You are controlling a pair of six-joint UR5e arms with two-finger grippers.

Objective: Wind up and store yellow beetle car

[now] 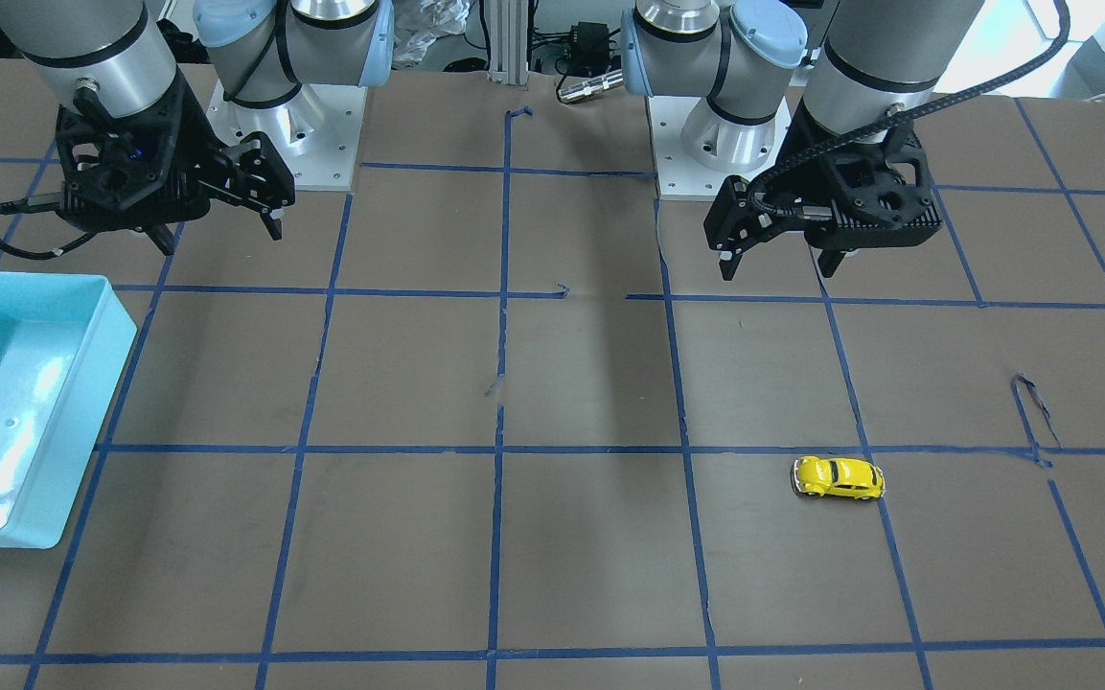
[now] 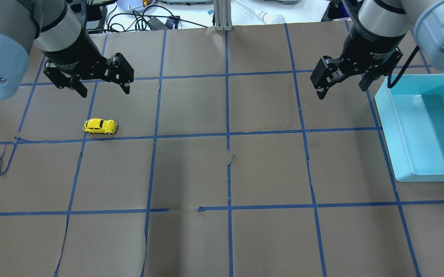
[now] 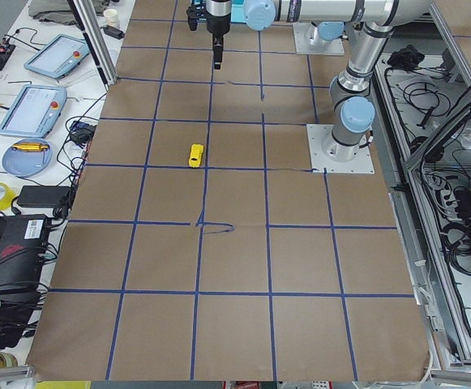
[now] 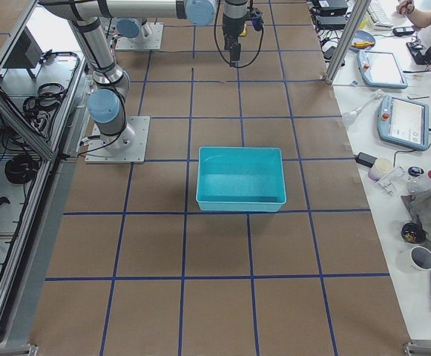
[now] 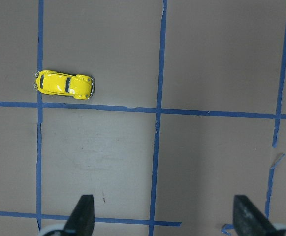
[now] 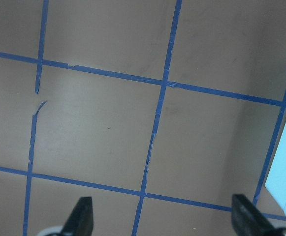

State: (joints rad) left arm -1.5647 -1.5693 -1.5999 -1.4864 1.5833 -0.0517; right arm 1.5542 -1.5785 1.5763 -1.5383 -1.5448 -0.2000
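The yellow beetle car (image 2: 100,126) stands on its wheels on the brown table, beside a blue tape line. It also shows in the front-facing view (image 1: 838,477), the exterior left view (image 3: 196,155) and the left wrist view (image 5: 64,84). My left gripper (image 2: 103,87) hangs open and empty above the table, a little behind the car; it also shows in the front-facing view (image 1: 777,266). My right gripper (image 2: 343,90) is open and empty, beside the turquoise bin (image 2: 399,130); it also shows in the front-facing view (image 1: 221,236).
The turquoise bin (image 1: 82,422) is open-topped with nothing in it, at the table's right side. Blue tape lines grid the brown paper, torn in places (image 2: 6,157). Arm bases (image 1: 725,144) stand at the robot's edge. Cables and teach pendants (image 3: 32,109) lie beyond the table.
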